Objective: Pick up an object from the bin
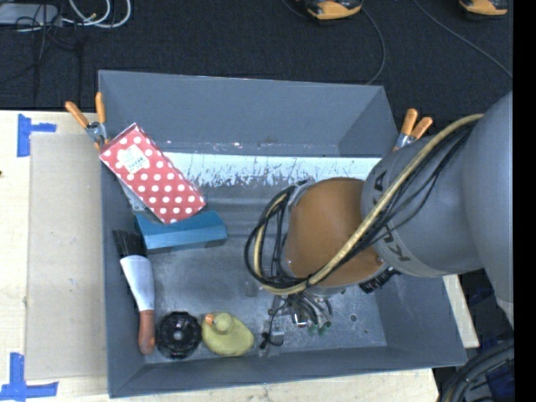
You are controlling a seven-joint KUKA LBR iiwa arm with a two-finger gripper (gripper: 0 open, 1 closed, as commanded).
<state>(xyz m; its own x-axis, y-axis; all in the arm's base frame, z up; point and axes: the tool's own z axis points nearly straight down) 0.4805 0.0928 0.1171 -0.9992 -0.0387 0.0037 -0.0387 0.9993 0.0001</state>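
At the far left of the bin [243, 115], a red box with white dots [152, 173] leans on the wall, with a blue block [182, 230] just under its lower end. Below them a white-handled brush [138, 285] runs down the left wall, its brown end beside a black round thing [177, 334]. Touching that, by the front wall, sits a yellow rubber duck [227, 335] (the nearest thing to the tool, so the likeliest pick). The duck's length runs roughly along the front wall.

The tool [285, 325] hangs low over the bin floor just to the duck's right, under the orange-covered wrist. Nothing shows in its grasp, and I cannot tell whether it is open or closed. A grasp on the duck would, I judge, need a short shift leftward.
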